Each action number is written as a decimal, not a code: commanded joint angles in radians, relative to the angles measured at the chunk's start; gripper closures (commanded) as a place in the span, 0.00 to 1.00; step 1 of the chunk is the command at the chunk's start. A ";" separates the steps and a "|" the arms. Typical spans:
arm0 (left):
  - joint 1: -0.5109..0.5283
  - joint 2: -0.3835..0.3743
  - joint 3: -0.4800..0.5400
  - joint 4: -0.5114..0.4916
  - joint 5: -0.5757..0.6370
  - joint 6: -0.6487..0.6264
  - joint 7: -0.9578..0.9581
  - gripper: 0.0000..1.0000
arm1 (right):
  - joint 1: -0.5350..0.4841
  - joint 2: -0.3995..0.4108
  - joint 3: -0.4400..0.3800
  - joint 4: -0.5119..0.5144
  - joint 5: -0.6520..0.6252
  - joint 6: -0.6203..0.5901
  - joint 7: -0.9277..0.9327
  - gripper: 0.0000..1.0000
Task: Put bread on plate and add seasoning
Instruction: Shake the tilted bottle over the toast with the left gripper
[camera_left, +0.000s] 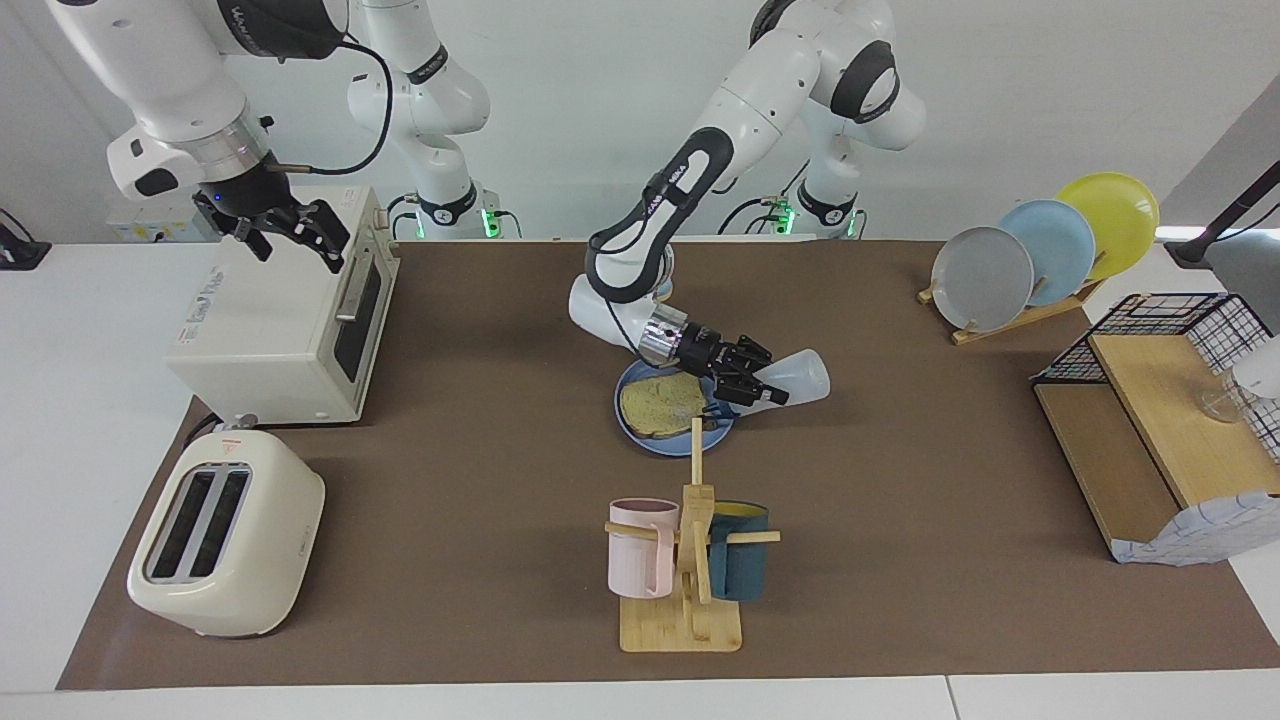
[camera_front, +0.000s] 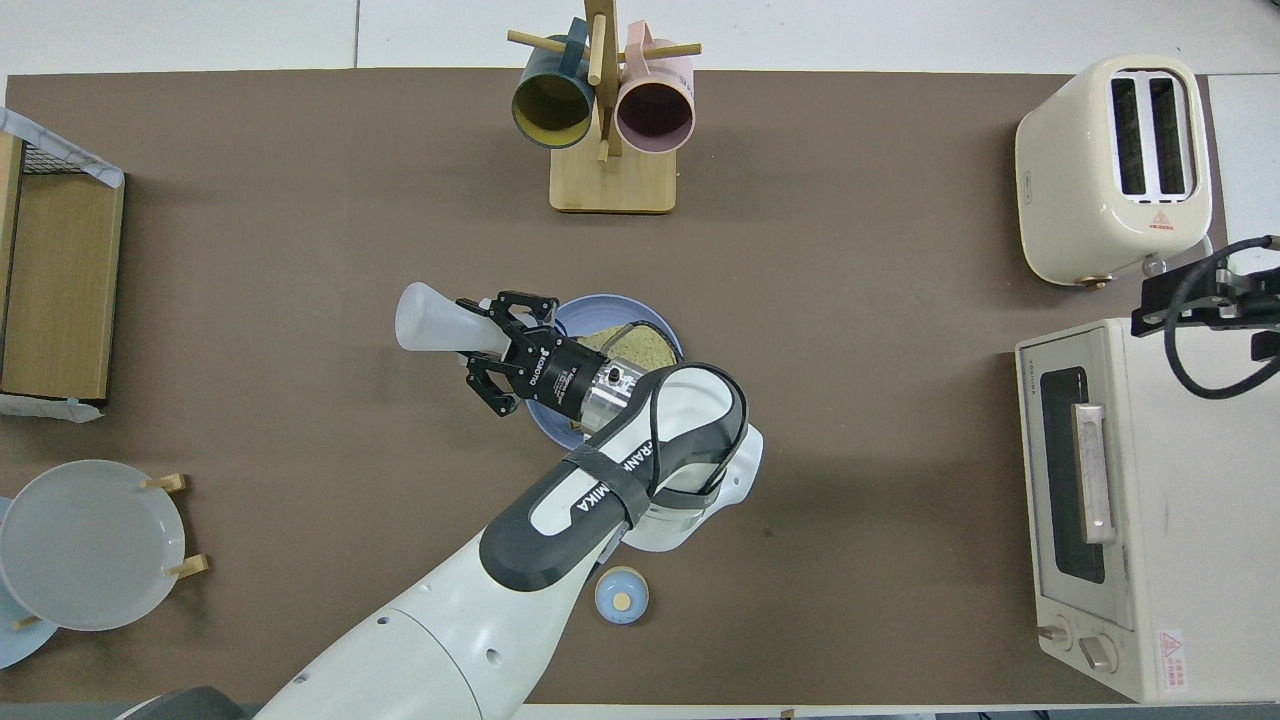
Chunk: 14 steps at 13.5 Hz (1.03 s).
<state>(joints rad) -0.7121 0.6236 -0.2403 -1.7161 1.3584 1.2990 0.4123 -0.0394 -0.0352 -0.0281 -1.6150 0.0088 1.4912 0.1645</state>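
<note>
The bread (camera_left: 660, 402) lies flat on the blue plate (camera_left: 668, 444) at the middle of the table; both also show in the overhead view, the bread (camera_front: 632, 345) and the plate (camera_front: 612, 304). My left gripper (camera_left: 748, 383) is shut on the seasoning bottle (camera_left: 802, 377) near its neck. It holds the bottle lying almost level, just over the plate's rim toward the left arm's end. The cap is hidden in the fingers. In the overhead view the left gripper (camera_front: 492, 356) and bottle (camera_front: 428, 329) show beside the plate. My right gripper (camera_left: 292, 228) is open and empty above the toaster oven.
A toaster oven (camera_left: 280, 320) and a toaster (camera_left: 225, 535) stand at the right arm's end. A mug rack (camera_left: 690, 560) stands farther from the robots than the plate. A small bell (camera_front: 621, 595) sits nearer. A plate rack (camera_left: 1040, 250) and wire shelf (camera_left: 1160, 420) stand at the left arm's end.
</note>
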 joint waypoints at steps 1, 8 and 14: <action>-0.059 0.004 0.010 0.047 0.010 -0.024 0.000 1.00 | -0.025 -0.017 -0.030 -0.025 0.028 0.020 -0.100 0.00; -0.067 0.005 0.019 0.047 0.022 0.014 -0.003 1.00 | -0.022 -0.023 -0.015 -0.028 0.016 0.018 -0.118 0.00; 0.042 0.018 0.024 0.036 0.084 0.054 -0.004 1.00 | -0.017 -0.022 -0.015 -0.023 0.013 0.014 -0.119 0.00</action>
<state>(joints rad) -0.6743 0.6414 -0.2153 -1.6724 1.4177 1.3328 0.4126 -0.0539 -0.0390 -0.0443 -1.6181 0.0182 1.4940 0.0703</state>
